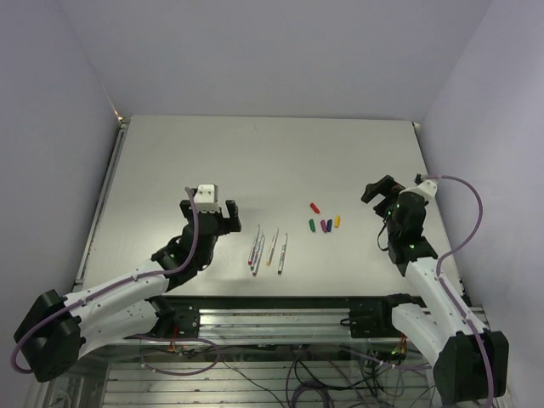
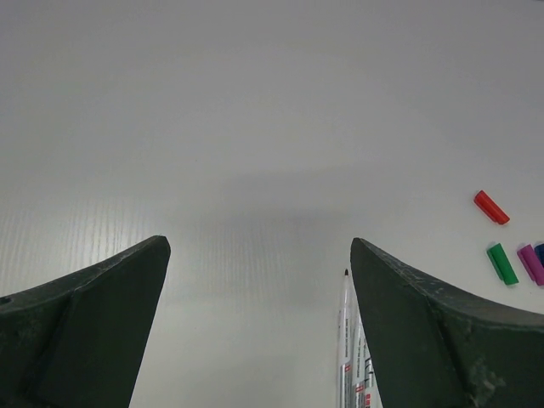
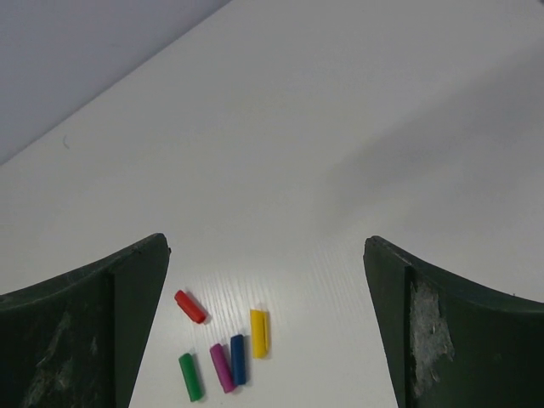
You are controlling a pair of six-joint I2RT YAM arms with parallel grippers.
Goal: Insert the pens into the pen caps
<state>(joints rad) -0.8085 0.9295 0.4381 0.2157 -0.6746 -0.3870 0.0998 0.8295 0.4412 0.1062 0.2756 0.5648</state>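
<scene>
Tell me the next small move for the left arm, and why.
Probably nudge the left gripper slightly to its right, to centre the nearest of the pens between its open fingers. It holds nothing, and in its wrist view that pen lies against the right-hand finger, not mid-gap. The pen caps lie apart, further right.

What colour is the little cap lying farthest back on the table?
The cap is red; right wrist view shows it best.

Matte off-white rectangular tabletop [image 1: 272, 153], plain pale lavender walls [image 1: 272, 51] closing in on three sides, silver aluminium rail frame [image 1: 272, 316] along near edge, tangle of dark cables [image 1: 280, 374] under it, soft even light, faint shadows
</scene>
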